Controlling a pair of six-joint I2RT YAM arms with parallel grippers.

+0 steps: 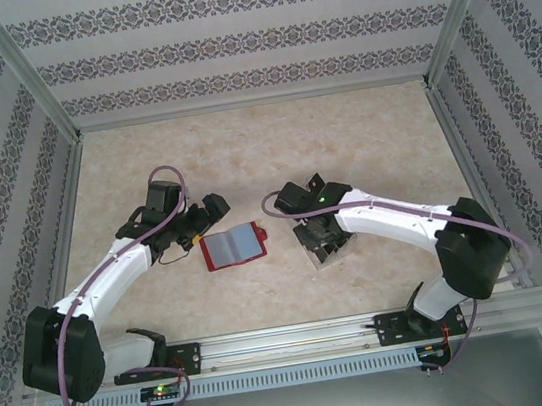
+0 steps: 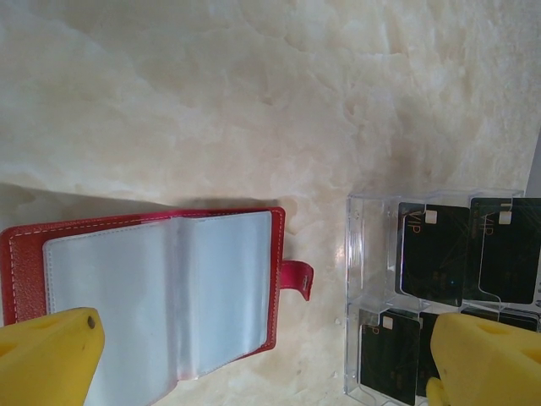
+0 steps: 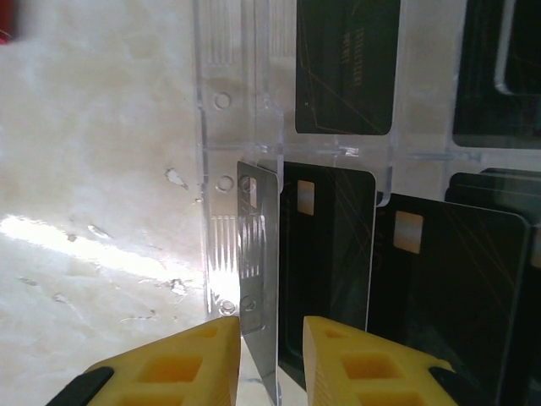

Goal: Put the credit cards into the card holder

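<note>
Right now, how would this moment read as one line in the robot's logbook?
wallet: open on table | left hand: open over wallet | right hand: closing on upright card in tray

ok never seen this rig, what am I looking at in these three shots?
Two robot arms bolted at the near table edge. The overhead camera shows both; the other two pictures come from cameras on each wrist, yellow fingers in frame. On the table: an open red card holder and a clear plastic tray of dark credit cards. The left gripper hangs wide open over the holder. The right gripper is closing its fingers on one card standing on edge in the tray.
</note>
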